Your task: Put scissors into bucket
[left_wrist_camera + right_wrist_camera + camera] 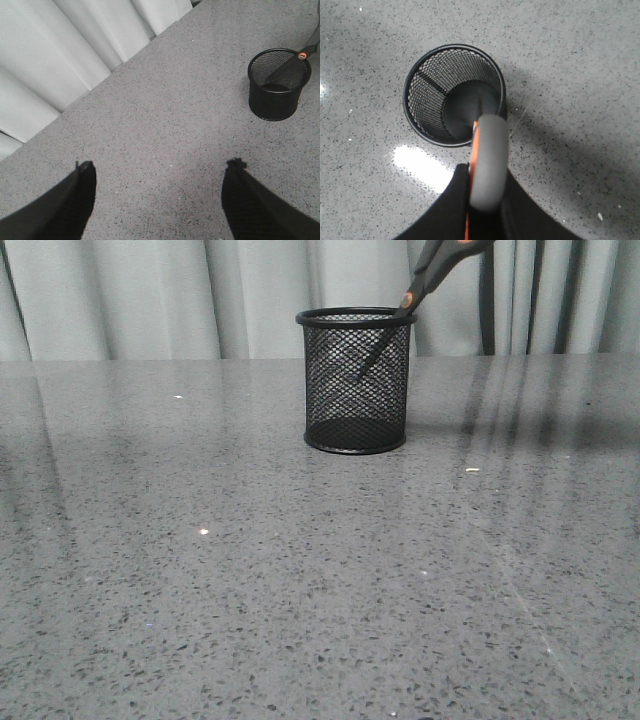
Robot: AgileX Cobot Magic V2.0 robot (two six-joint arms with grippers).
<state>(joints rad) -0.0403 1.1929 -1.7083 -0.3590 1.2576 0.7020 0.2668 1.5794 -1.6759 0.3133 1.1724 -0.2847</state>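
Observation:
The black mesh bucket stands upright on the grey table, in the middle toward the back. The scissors slant down from the upper right, blades inside the bucket, handles above its rim. In the right wrist view my right gripper is shut on the scissors' grey, orange-lined handle, right above the bucket. In the left wrist view my left gripper is open and empty over bare table, well away from the bucket and scissors. Neither gripper body shows in the front view.
Grey speckled table all around the bucket. Pale curtains hang behind the table's back edge. A small light scrap lies right of the bucket.

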